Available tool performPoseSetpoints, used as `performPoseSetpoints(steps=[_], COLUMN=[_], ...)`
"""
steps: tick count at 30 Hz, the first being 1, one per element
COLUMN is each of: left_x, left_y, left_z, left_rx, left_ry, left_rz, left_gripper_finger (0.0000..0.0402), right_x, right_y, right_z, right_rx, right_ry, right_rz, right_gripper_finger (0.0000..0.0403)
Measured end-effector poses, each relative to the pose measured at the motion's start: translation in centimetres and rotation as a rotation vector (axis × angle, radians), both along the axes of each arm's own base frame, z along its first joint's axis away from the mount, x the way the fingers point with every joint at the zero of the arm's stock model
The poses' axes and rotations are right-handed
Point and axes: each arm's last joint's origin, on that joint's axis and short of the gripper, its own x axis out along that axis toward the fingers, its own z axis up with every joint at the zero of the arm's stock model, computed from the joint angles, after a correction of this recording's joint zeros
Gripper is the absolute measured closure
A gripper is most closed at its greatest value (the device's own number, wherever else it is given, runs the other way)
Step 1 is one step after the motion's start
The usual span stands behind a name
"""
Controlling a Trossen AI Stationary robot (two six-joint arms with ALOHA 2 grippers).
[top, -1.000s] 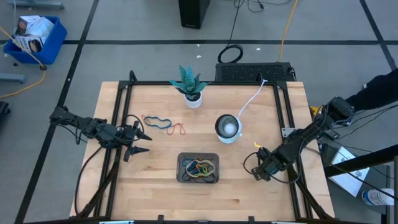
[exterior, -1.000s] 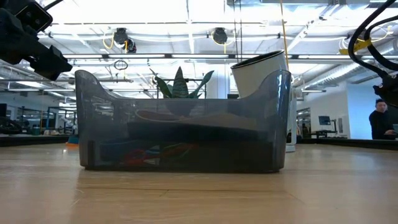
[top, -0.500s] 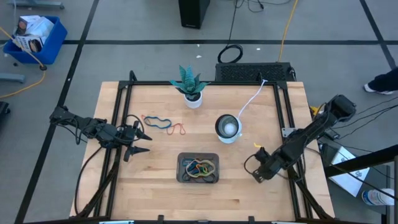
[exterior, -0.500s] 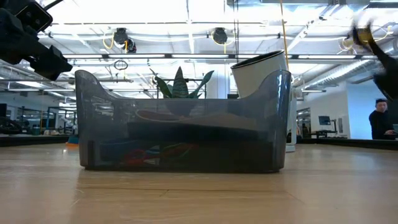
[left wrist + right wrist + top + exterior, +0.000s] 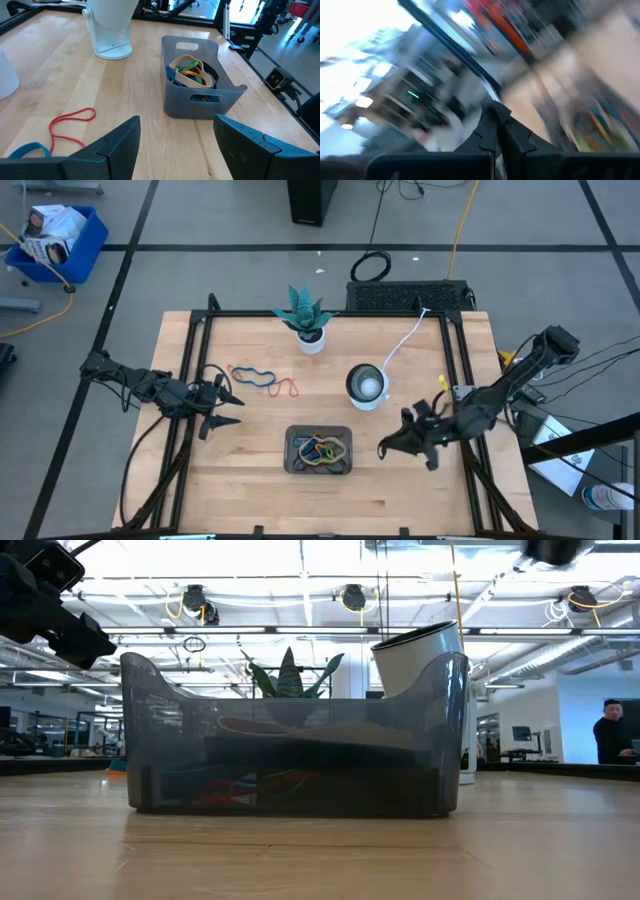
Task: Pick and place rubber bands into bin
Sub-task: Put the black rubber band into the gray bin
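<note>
The right gripper (image 5: 392, 448), fingers clenched on a thin dark band, hangs beside the bin (image 5: 292, 463) of rubber bands (image 5: 322, 449). The left gripper (image 5: 232, 409), fingers spread, faces the loose bands (image 5: 255, 376), seemingly poised to grab one.

The bin (image 5: 319, 451), a small dark grey tray with rounded corners, sat near the table's front edge with a tangle of blue, orange, yellow and tan rubber bands (image 5: 325, 449) inside. A blue band (image 5: 252, 375) and a red band (image 5: 287, 388) lay loose on the wood, off to its back left
</note>
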Motion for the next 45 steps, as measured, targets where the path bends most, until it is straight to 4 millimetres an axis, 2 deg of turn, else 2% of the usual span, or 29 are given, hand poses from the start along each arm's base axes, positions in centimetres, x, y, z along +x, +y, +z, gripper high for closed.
performPoseSetpoints(steps=[3, 7, 14, 19, 23, 32, 39, 45], left_x=[0.0, 0.0, 0.0, 0.0, 0.0, 0.0, 0.0, 0.0], left_y=[0.0, 0.0, 0.0, 0.0, 0.0, 0.0, 0.0, 0.0], left_z=[0.0, 0.0, 0.0, 0.0, 0.0, 0.0, 0.0, 0.0], left_rx=[0.000, -0.005, -0.029, -0.039, -0.050, -0.047, -0.046, -0.044], left_ry=[0.000, 0.001, 0.005, 0.007, 0.008, 0.009, 0.008, 0.009], left_rz=[0.000, 0.002, 0.011, 0.015, 0.019, 0.018, 0.018, 0.016], left_gripper_finger=[0.0144, 0.0144, 0.0144, 0.0144, 0.0144, 0.0144, 0.0144, 0.0144], right_x=[0.0, 0.6, 3.9, 7.6, 10.9, 16.8, 19.1, 19.7], right_y=[-0.2, -0.6, -0.8, -0.3, 0.1, -0.1, 0.2, 0.3], right_z=[2.0, 5.1, 10.3, 10.8, 9.0, 0.9, -4.8, -7.2], right_rx=[-0.144, -0.353, -0.590, -0.747, -0.844, -0.886, -0.895, -0.875], right_ry=[-0.192, -0.247, 0.004, 0.160, 0.254, 0.487, 0.634, 0.701], right_rz=[-0.013, -0.052, -0.062, -0.050, -0.026, 0.092, 0.169, 0.164], right_gripper_finger=[0.0402, 0.0402, 0.0402, 0.0402, 0.0402, 0.0403, 0.0403, 0.0403])
